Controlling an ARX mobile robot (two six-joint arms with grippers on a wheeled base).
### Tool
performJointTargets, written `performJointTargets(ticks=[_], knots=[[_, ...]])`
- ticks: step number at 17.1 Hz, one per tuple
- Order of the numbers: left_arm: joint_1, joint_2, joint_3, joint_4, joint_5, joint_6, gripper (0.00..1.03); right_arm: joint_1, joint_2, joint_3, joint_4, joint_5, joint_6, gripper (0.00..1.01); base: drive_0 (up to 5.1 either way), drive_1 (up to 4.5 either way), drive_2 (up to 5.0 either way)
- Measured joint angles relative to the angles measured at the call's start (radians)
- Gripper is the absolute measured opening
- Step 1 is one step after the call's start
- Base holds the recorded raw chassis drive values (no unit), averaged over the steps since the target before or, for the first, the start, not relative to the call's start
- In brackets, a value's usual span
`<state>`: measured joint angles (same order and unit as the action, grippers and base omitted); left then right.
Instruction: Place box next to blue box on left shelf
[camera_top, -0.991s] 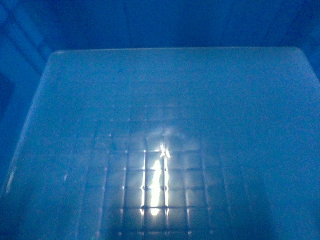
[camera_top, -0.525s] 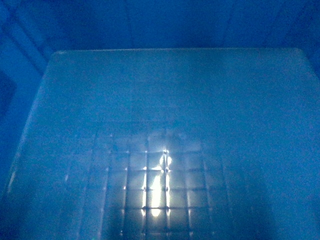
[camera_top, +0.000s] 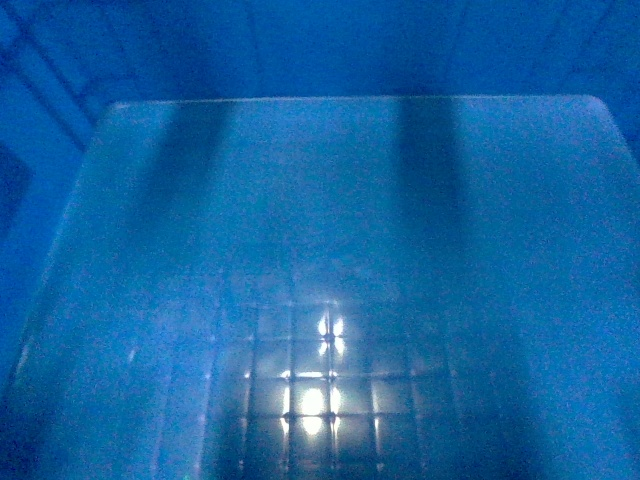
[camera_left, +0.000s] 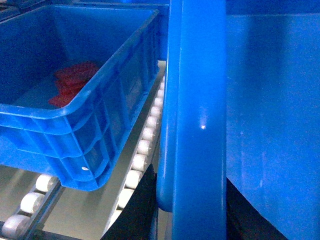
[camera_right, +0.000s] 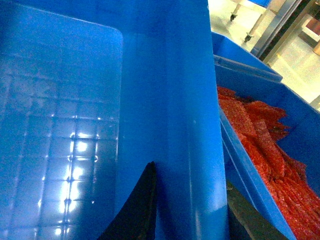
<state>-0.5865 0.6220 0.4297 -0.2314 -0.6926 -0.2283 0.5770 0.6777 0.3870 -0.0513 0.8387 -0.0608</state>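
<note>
Head cam is filled by the box (camera_top: 330, 200) interior: pale grid floor with rounded far corners, a bright glare patch low centre, two dark vertical bands across the far half of the floor

Left gripper (camera_left: 192, 210): dark fingers (camera_left: 137, 210) sit either side of the box's left wall, rim running straight up between them. They're clamped on that wall. Outboard of the fingers is the left shelf (camera_left: 142, 150), a row of white rollers along a metal rail, running away from the gripper. On those rollers, just beside the held wall but with a gap showing, stands the blue box (camera_left: 75, 100), ribbed, with something red (camera_left: 72, 82) lying inside

Right gripper (camera_right: 187, 210): same picture mirrored. One dark finger (camera_right: 140, 205) inside the box against the wall, the other on the outer side, so it's gripping the right wall. Inboard of the fingers is the gridded floor with glare spots. Outboard, close alongside, another blue crate (camera_right: 250, 75) full of red mesh-like pieces (camera_right: 265, 145)

Can't tell whether the held box's underside rests on the rollers
</note>
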Motion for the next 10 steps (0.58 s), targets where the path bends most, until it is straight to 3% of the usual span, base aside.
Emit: performJointTargets(ticks=[10], knots=[[0.0, 0.0, 0.0, 0.0, 0.0, 0.0, 0.19, 0.0, 0.0, 0.0, 0.0, 0.0, 0.0, 0.22, 0.0, 0.0, 0.0]])
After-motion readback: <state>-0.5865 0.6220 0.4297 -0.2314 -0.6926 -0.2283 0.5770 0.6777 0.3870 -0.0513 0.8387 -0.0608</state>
